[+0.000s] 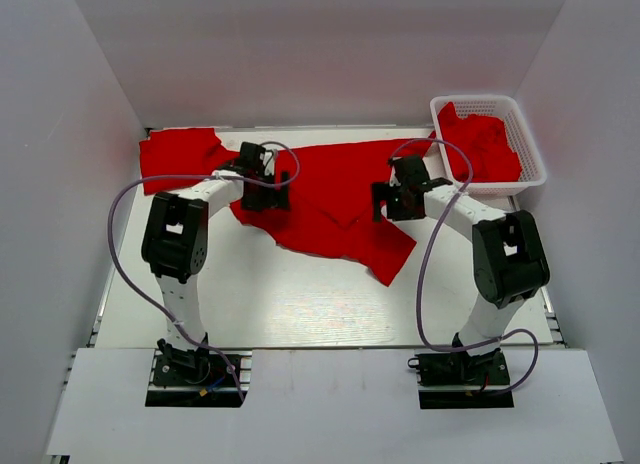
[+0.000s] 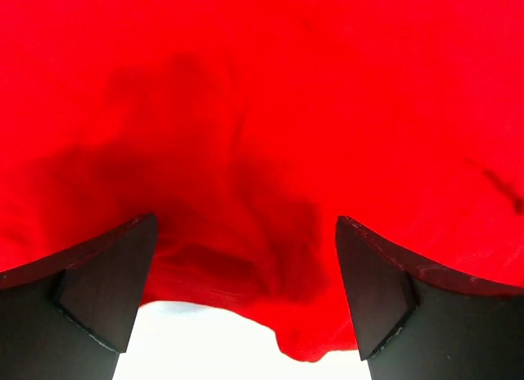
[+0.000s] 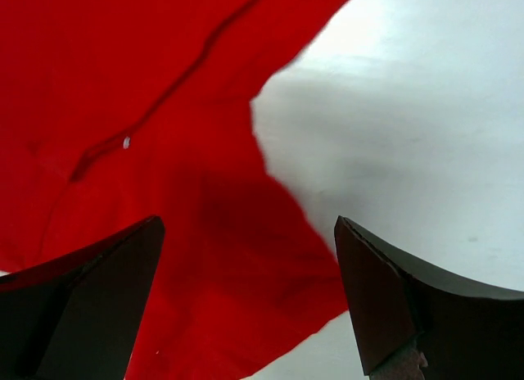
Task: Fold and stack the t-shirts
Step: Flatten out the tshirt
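Note:
A red t-shirt lies spread and rumpled across the middle of the table. A second red t-shirt lies at the back left. More red t-shirts fill the white basket. My left gripper is open over the spread shirt's left edge; in the left wrist view the cloth fills the frame, with its edge between the jaws. My right gripper is open over the shirt's right side; the right wrist view shows the shirt's edge between the jaws, with bare table to the right.
The white lattice basket stands at the back right. White walls enclose the table on three sides. Bare table surface lies in front of the shirt. Purple cables loop from both arms.

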Motion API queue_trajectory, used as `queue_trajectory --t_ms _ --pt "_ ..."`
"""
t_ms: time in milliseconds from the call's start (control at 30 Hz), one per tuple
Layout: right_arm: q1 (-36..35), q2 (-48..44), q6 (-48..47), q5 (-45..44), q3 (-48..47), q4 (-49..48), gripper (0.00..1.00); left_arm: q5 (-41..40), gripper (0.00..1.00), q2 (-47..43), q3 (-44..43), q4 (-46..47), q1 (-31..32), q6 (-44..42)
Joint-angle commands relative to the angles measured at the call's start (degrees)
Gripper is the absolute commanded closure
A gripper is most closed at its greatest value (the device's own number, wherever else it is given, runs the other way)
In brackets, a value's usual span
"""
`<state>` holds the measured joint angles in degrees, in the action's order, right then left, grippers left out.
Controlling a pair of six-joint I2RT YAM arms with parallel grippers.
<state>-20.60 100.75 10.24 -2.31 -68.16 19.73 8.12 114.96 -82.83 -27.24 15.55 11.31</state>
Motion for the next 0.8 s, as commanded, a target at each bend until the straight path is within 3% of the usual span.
queue_trajectory --t_ms 0,233,400,533,767 --pt "-1.1 -1.0 2.4 3.4 2.4 -3.5 0.1 2.4 0.0 -4.9 4.0 4.4 0.2 2.4" --pt "-2.5 0.0 4.6 4.3 7.5 -5.3 0.1 2.4 0.0 -3.3 8.0 4.3 3.4 3.7" --pt "-2.3 -2.7 7.2 2.6 13.5 -5.4 0.1 6.5 0.0 -6.8 16.7 4.8 6.7 6.8" --pt "-2.2 -6.6 10.1 -4.3 18.1 -2.8 0.1 10.4 0.0 -10.4 22.1 4.8 11.3 8.1" --pt "-1.6 -15.7 19.8 -14.8 25.4 7.6 0.1 14.3 0.0 -14.0 19.1 -7.4 20.3 4.0"
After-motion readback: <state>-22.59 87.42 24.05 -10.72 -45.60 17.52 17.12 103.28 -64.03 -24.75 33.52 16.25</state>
